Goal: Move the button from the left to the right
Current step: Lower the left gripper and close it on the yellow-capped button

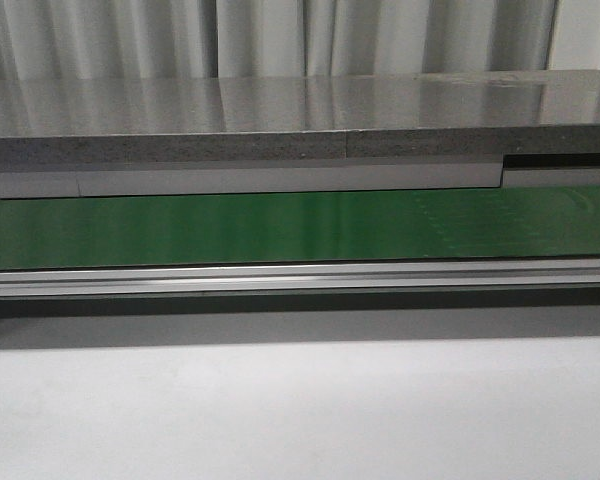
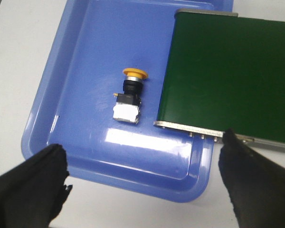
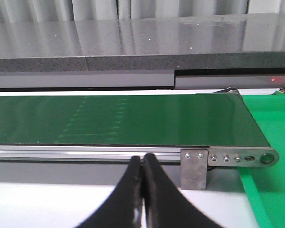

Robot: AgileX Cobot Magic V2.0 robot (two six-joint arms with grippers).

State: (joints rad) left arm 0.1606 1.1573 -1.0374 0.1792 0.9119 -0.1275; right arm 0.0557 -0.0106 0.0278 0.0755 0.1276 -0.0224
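On the blue tray (image 2: 76, 61), seen from the left wrist camera, the button (image 2: 128, 97) lies on its side, its yellow cap pointing away from the left end effector (image 2: 142, 180) and its pale base toward it, just beside the end of the green belt (image 2: 228, 71), which overhangs the tray. The left end effector is held wide open above the near rim of the tray, nothing between its fingers (image 2: 31, 183); the right end effector (image 3: 142, 190) is seen pressed closed and empty, facing the belt's other end, beyond which a green surface (image 3: 275, 190) lies. The pick appears not yet begun. For a sound grasp, the fingers are best brought down astride the boxy body, not the round cap, which would likely roll or slip. The approach should be centred over the body first, as the button sits off to one side of the fingers' midline. Care is needed near the belt's metal edge (image 2: 190, 128), which the far finger could strike. The worktop (image 1: 300, 410) in the front view shows neither arm.
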